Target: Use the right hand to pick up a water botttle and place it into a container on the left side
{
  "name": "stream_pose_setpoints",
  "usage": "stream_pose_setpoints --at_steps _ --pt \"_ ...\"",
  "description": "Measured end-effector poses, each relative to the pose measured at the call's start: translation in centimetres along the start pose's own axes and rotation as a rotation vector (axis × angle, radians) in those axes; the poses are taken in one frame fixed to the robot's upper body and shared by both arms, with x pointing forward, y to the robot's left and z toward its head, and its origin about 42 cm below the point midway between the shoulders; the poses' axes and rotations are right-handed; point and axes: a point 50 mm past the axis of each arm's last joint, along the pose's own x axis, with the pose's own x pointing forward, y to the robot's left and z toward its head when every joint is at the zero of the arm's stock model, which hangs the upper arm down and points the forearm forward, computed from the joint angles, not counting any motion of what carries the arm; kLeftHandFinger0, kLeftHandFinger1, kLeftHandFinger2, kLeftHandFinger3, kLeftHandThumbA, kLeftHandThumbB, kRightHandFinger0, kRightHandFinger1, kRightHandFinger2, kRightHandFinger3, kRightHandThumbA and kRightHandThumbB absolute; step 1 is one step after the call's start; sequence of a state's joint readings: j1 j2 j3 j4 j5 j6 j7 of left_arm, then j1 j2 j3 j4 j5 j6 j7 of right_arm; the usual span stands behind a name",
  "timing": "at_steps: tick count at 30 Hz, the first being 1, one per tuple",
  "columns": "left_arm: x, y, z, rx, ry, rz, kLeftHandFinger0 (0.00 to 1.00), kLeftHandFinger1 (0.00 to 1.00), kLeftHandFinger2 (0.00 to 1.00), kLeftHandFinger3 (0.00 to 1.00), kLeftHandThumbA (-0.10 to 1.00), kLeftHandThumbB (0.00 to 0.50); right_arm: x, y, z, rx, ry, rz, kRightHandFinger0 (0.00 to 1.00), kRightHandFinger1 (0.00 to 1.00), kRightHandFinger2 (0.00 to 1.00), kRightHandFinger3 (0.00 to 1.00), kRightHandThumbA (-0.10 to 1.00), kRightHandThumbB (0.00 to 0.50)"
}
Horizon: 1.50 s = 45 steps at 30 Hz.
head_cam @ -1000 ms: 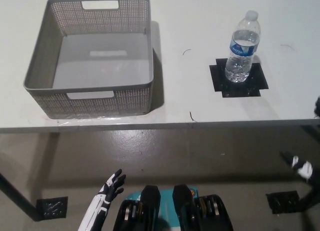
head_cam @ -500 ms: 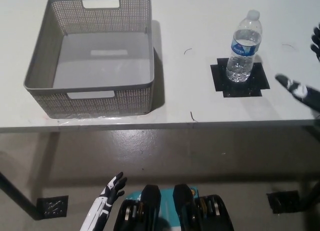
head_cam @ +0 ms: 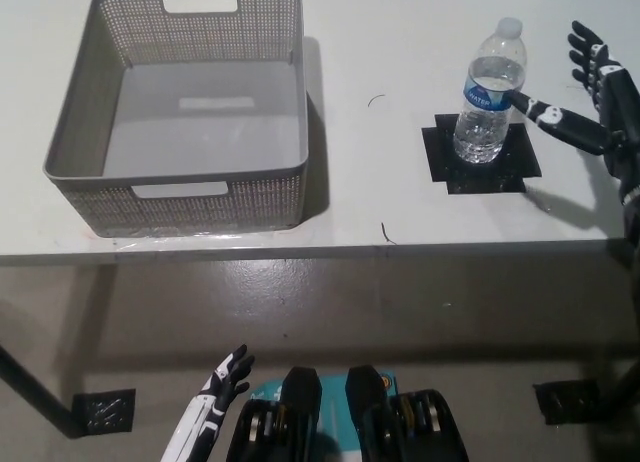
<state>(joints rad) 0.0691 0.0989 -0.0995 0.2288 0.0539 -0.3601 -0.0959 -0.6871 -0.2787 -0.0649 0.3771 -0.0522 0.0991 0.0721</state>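
Observation:
A clear water bottle (head_cam: 487, 94) with a blue label and white cap stands upright on a black square mat (head_cam: 481, 158) at the table's right. My black right hand (head_cam: 590, 100) is open just right of the bottle, one fingertip reaching close to its label, nothing held. The grey mesh basket (head_cam: 80, 132) sits empty on the table's left. Below the table edge at the lower left, my white left hand (head_cam: 222, 378) rests with its fingers spread.
The white table (head_cam: 370, 202) ends at a front edge across the middle of the view, with the floor below it. Black squares (head_cam: 104, 412) mark the floor at lower left and lower right. A bare stretch of table lies between basket and bottle.
My right hand has come forward and moved in toward the bottle's right side. The left hand, bottle and basket have stayed put.

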Motion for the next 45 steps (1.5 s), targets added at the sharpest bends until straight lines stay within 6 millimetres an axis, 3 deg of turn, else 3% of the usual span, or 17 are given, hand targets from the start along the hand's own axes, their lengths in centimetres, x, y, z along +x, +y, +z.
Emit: stream_pose_setpoints --at_steps 5,12,23,26,29,30,31,32,33,34,35,37,38,39,41,43,45 --pt "0.0 0.0 0.0 0.001 -0.001 -0.001 1.0 1.0 1.0 1.0 1.0 0.346 1.3 0.4 -0.9 0.013 0.066 0.003 1.0 1.0 1.0 1.0 1.0 0.452" --pt "0.2 0.0 0.1 0.002 -0.005 -0.002 1.0 1.0 1.0 1.0 1.0 0.342 3.4 1.9 -1.3 0.049 0.148 0.016 1.0 1.0 1.0 1.0 1.0 0.5" --pt "0.6 0.0 0.3 0.009 -0.013 -0.007 1.0 1.0 1.0 1.0 1.0 0.354 7.2 3.2 -0.5 0.038 0.233 0.027 1.0 1.0 1.0 1.0 0.98 0.5" --pt "0.6 0.0 0.4 0.011 -0.015 -0.01 1.0 1.0 1.0 1.0 1.0 0.355 8.1 3.8 -0.3 0.02 0.251 0.038 1.0 1.0 1.0 1.0 0.83 0.5" --pt "0.7 -0.1 0.5 0.013 -0.021 -0.015 1.0 1.0 1.0 1.0 1.0 0.358 9.0 4.5 -0.2 -0.008 0.284 0.051 1.0 1.0 1.0 1.0 0.5 0.498" --pt "0.7 -0.1 0.6 0.013 -0.023 -0.017 1.0 1.0 1.0 1.0 1.0 0.359 9.2 4.6 -0.1 -0.016 0.291 0.051 1.0 1.0 1.0 1.0 0.48 0.5" --pt "0.8 -0.1 0.7 0.013 -0.027 -0.018 1.0 1.0 1.0 1.0 1.0 0.364 9.4 4.8 -0.1 -0.033 0.3 0.047 0.67 0.77 0.9 1.0 0.29 0.475" --pt "0.9 -0.1 0.8 0.014 -0.031 -0.018 1.0 1.0 1.0 1.0 1.0 0.364 9.5 5.0 -0.1 -0.053 0.31 0.041 0.56 0.77 0.9 0.92 0.2 0.46" --pt "0.9 -0.1 0.9 0.014 -0.033 -0.018 1.0 1.0 1.0 1.0 1.0 0.363 9.6 5.2 -0.1 -0.069 0.319 0.032 0.58 0.82 0.94 0.92 0.14 0.447" --pt "1.0 -0.1 0.9 0.015 -0.036 -0.019 1.0 1.0 1.0 1.0 1.0 0.363 9.8 5.5 0.0 -0.084 0.325 0.021 0.54 0.71 0.79 0.74 0.07 0.422" --pt "1.1 -0.1 1.0 0.016 -0.039 -0.021 1.0 1.0 1.0 1.0 1.0 0.363 9.8 5.7 0.0 -0.103 0.328 0.015 0.5 0.68 0.77 0.72 0.05 0.413" --pt "1.3 0.0 1.1 0.017 -0.043 -0.025 1.0 1.0 1.0 1.0 1.0 0.366 10.0 6.2 0.2 -0.154 0.326 0.006 0.44 0.47 0.52 0.38 -0.09 0.304" --pt "1.4 0.0 1.2 0.017 -0.045 -0.027 1.0 1.0 1.0 1.0 1.0 0.359 10.0 6.4 0.3 -0.177 0.322 -0.002 0.25 0.28 0.4 0.35 -0.1 0.215" --pt "1.4 0.0 1.2 0.017 -0.047 -0.028 1.0 1.0 1.0 1.0 1.0 0.357 10.0 6.5 0.2 -0.187 0.319 -0.011 0.03 0.15 0.43 0.4 -0.1 0.188" --pt "1.5 0.0 1.3 0.019 -0.049 -0.03 1.0 1.0 1.0 1.0 1.0 0.355 9.9 6.6 0.1 -0.205 0.311 -0.041 0.01 0.34 0.72 0.62 -0.1 0.196" --pt "1.6 0.1 1.3 0.022 -0.051 -0.033 1.0 1.0 1.0 1.0 1.0 0.351 9.8 6.5 0.1 -0.21 0.302 -0.07 0.06 0.48 0.79 0.68 -0.1 0.214" --pt "1.7 0.3 1.4 0.025 -0.055 -0.036 1.0 1.0 1.0 1.0 1.0 0.347 9.7 6.5 -0.1 -0.207 0.296 -0.097 0.06 0.51 0.8 0.72 -0.1 0.189"
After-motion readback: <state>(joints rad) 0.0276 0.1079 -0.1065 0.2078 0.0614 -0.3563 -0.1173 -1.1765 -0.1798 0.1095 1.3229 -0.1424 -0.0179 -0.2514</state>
